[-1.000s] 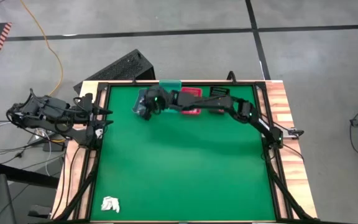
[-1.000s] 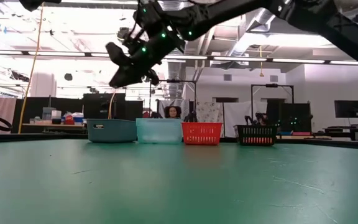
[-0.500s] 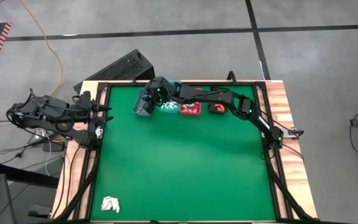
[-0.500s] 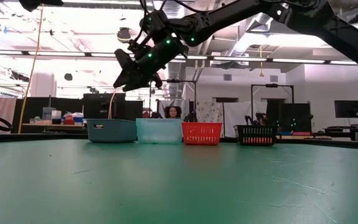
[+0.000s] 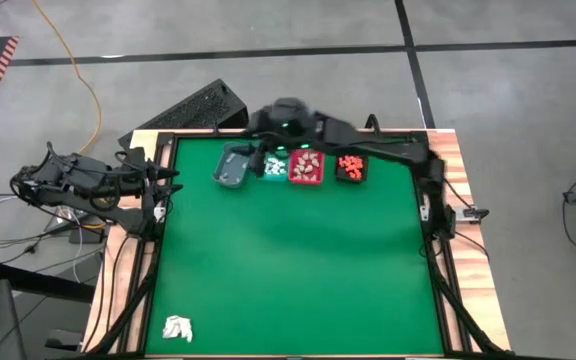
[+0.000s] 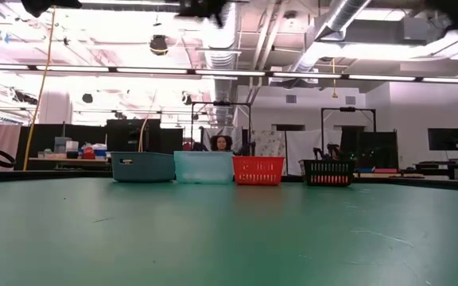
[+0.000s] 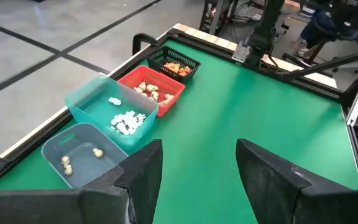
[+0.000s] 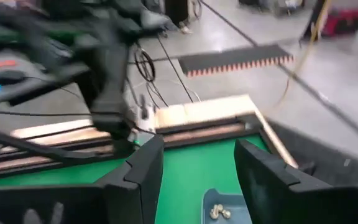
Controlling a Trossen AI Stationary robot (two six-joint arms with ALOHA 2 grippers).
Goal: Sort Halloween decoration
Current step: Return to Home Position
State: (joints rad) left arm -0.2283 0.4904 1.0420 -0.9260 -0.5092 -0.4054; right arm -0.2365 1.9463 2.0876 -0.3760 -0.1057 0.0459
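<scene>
White pieces point(image 5: 273, 167) overhead, hidden low

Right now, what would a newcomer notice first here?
Four bins line the table's far edge, holding sorted white, tan and orange pieces. The right gripper hangs high over that edge; a white wad lies at the near left corner. The left gripper waits at the left edge.

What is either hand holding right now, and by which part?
Nothing. The left hand, parked at the table's left edge, and the right hand, raised by its far edge, are both open and empty.
</scene>
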